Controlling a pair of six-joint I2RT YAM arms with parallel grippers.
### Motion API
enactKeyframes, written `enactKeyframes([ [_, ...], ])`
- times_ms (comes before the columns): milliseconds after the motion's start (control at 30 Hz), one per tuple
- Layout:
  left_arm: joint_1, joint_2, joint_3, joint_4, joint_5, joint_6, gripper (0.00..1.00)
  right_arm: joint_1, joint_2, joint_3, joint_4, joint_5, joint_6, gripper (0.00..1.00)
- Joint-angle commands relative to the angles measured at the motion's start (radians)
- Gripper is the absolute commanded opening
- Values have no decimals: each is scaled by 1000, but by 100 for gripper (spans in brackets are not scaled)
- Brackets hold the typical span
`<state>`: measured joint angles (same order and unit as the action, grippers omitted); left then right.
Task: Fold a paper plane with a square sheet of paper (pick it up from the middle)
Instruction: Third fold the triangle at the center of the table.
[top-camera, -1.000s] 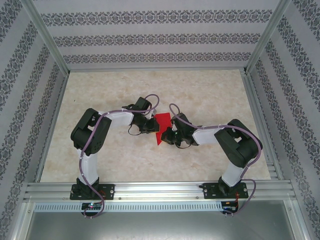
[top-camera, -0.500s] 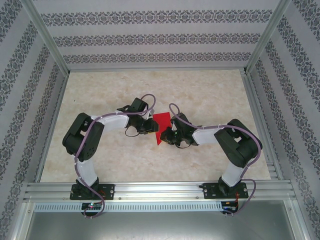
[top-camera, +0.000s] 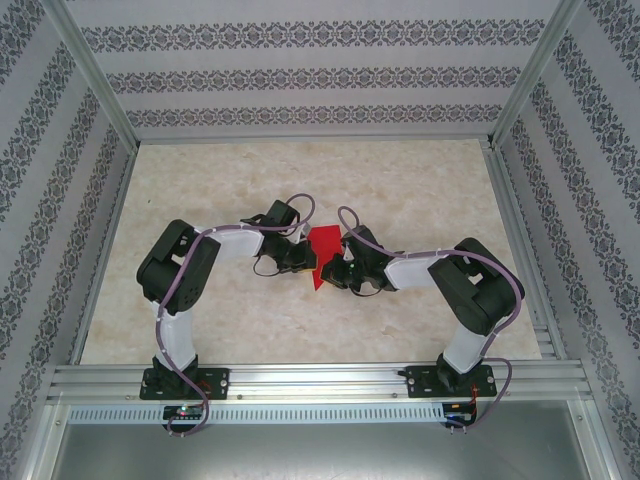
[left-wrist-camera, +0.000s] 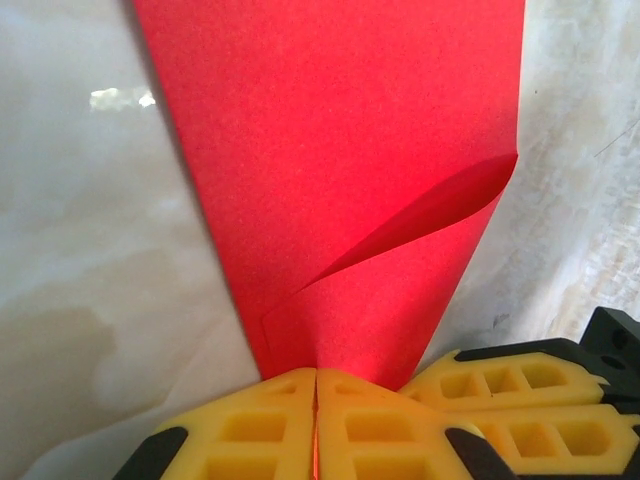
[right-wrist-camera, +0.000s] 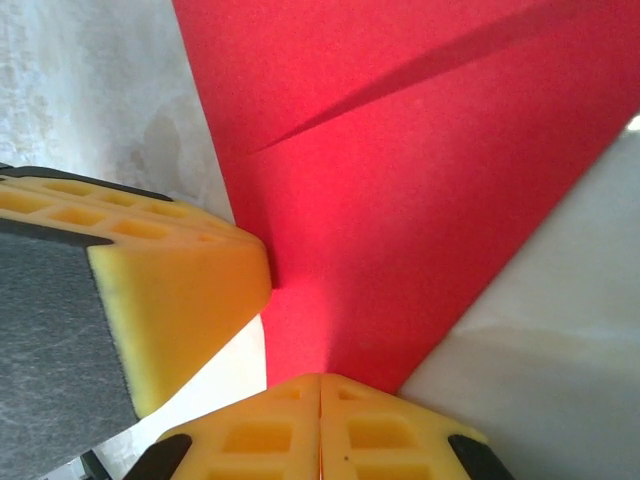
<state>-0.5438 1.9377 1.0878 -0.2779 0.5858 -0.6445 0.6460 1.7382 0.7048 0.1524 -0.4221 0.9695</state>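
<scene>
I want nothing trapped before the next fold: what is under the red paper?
Pale table shows along both edges of the red paper. The part directly beneath it is covered, so anything thin lying there cannot be seen.

paper (top-camera: 324, 248) lies mid-table (top-camera: 420, 190), left gripper (left-wrist-camera: 316, 425) at its left edge, right gripper (right-wrist-camera: 320, 430) at its right.

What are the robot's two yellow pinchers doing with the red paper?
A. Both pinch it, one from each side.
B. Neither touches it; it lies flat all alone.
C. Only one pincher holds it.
A: the left gripper has its yellow fingers closed on the red paper, and the right gripper is closed on it too, from the other side.
</scene>
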Motion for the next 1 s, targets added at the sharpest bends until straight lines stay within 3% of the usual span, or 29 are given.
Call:
enactKeyframes([
  [0,-14,27,21,-37,-70,4,8,14,-36,-8,48,-25,-32,8],
  [600,-13,25,3,-83,-171,-5,5,59,74,47,3,-44,-26,8],
  [967,-12,28,26,-111,-179,31,6,-16,-99,25,-53,27,-73,9],
])
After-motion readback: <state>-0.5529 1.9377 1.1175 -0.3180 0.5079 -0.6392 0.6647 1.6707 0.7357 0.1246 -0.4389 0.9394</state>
